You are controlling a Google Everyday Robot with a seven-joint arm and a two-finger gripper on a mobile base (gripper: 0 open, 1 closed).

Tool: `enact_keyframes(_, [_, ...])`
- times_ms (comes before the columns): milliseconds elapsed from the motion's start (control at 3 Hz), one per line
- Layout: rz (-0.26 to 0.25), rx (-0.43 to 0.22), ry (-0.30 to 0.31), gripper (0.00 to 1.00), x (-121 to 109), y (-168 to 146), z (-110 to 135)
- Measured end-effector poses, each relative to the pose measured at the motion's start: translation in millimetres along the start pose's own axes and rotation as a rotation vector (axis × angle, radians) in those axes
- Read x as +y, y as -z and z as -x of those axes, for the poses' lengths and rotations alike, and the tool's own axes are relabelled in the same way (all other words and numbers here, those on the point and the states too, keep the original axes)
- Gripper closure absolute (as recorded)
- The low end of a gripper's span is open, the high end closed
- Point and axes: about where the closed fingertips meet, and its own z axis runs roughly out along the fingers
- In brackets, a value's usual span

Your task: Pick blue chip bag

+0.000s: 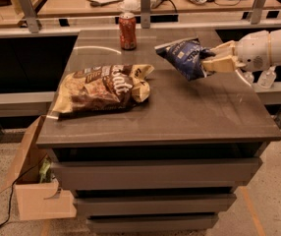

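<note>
The robot arm is cut off by the right edge. Its gripper, raised over the right side of the table, pinches and hides the right end of the blue chip bag. The bag's white lettering is too blurred to read, as is the label on the red can. The contents of the cardboard box are unclear.

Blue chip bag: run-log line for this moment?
phase: grasp | tool: shut on blue chip bag, above table, picture right | bag: appears lifted

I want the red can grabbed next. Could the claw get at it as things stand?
Probably not yet: the claw, over the table's right side, is shut on the blue chip bag. The red can itself stands unobstructed.
</note>
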Motion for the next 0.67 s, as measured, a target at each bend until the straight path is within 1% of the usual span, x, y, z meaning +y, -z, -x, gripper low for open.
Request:
enact_keyframes(333, [0.044,-0.093,0.112,1.00,12.6,16.5,34.3])
enact_keyframes(667, [0.044,-0.093,0.112,1.00,12.6,16.4,34.4])
